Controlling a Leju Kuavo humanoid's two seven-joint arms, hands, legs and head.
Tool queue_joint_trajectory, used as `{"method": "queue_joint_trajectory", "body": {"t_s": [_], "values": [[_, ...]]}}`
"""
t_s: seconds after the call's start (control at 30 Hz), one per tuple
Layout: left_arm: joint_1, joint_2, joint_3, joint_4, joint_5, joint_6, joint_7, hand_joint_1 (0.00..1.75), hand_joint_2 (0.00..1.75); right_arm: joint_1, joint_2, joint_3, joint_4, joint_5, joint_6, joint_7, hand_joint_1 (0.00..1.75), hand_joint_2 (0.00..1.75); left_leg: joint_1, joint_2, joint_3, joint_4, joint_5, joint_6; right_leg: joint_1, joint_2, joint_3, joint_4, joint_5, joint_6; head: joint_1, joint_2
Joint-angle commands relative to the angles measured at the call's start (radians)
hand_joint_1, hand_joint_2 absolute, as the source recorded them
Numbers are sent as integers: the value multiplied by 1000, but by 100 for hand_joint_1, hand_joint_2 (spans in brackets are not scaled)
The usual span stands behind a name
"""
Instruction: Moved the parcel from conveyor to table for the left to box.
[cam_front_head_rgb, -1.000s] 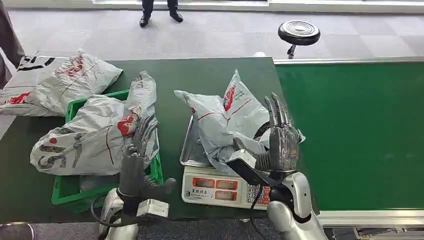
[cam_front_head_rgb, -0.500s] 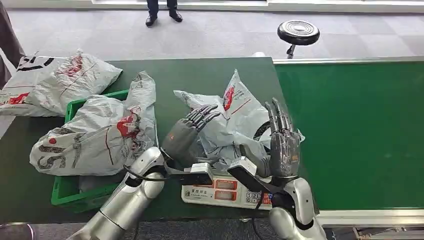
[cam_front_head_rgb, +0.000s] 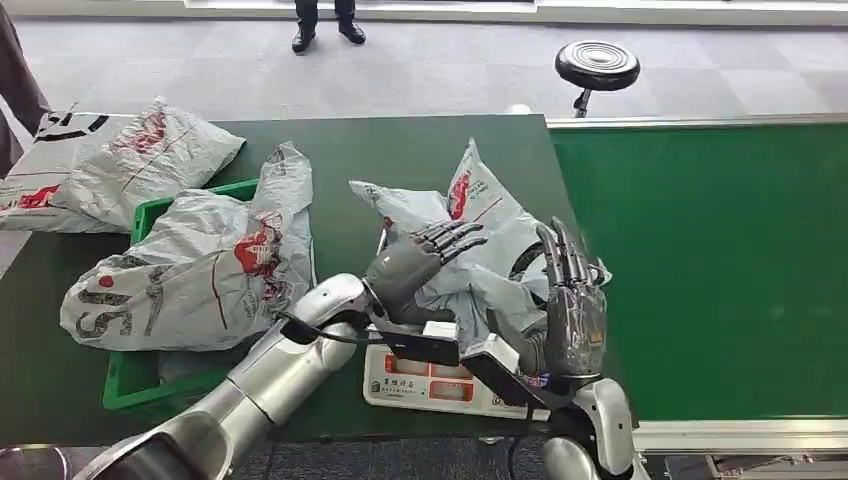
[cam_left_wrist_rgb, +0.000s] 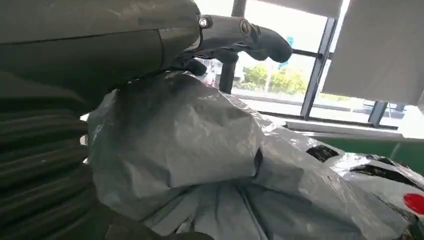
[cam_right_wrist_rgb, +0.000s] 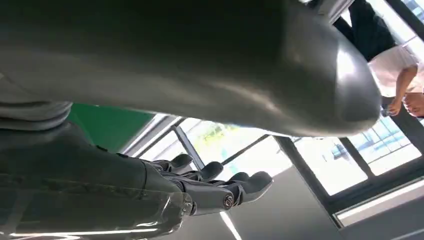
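Note:
A crumpled grey parcel with red print lies on the metal tray of a scale at the table's middle. My left hand reaches over the parcel's near side with its fingers stretched out and apart, gripping nothing. In the left wrist view the left hand hovers just over the grey parcel. My right hand stands upright beside the parcel's right edge, fingers straight and holding nothing. The right wrist view has the right hand with straight fingers against windows.
A green crate at the left holds a large grey parcel. More parcels lie at the far left. The green conveyor runs along the right. A stool and a person's feet are beyond the table.
My left arm has swung right from the crate to above the parcel on the scale. The right hand has sunk slightly and stays upright.

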Motion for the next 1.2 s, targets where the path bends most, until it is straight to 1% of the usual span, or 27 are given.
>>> {"method": "queue_joint_trajectory", "body": {"t_s": [0.03,0.3,0.33,0.67,0.7,0.73,0.9,1.07,1.2], "values": [[-97,-48,-146,204,-5,-30,-3,0,175,37,-23,-34,-36,13,1,2,0,0,0,-3,1,-2,1,2,1,-4,3,-2,0,-3,0,0],[-89,-60,-177,247,-11,-37,-19,0,175,41,-23,-29,-39,19,0,-3,0,0,0,-1,1,-1,0,2,1,-1,1,-1,0,-2,0,0],[-88,-60,-186,255,-13,-42,-22,108,175,40,-24,-27,-38,18,1,-5,0,0,0,-1,1,-1,0,2,1,-2,2,-1,0,-3,0,0],[-89,-56,-188,258,-14,-40,-26,108,175,39,-24,-26,-37,17,1,-5,0,0,0,-1,2,-2,1,3,1,-2,3,-3,1,-4,0,0],[-89,-56,-188,258,-14,-40,-26,108,175,39,-24,-26,-37,17,1,-5,0,0,0,0,1,-1,0,2,1,-1,2,-1,0,-2,0,0],[-89,-56,-188,258,-14,-40,-26,175,175,39,-24,-26,-37,17,1,-5,0,0,0,0,2,-2,1,2,1,-1,2,-2,1,-3,0,0],[-86,-39,-189,253,-10,-43,-37,175,175,39,-18,-24,-39,14,6,-8,0,0,0,0,2,-2,1,2,1,-1,2,-2,1,-4,0,0],[-81,-17,-183,203,-4,-31,-40,175,175,33,-15,-29,-40,13,11,-7,0,0,0,1,1,-1,0,1,0,0,1,-1,0,-2,0,0],[-84,-9,-175,162,-4,-13,-34,175,175,45,-12,-35,-51,18,13,-5,0,0,0,1,1,-2,1,3,1,0,2,-2,1,-4,0,0]]}}
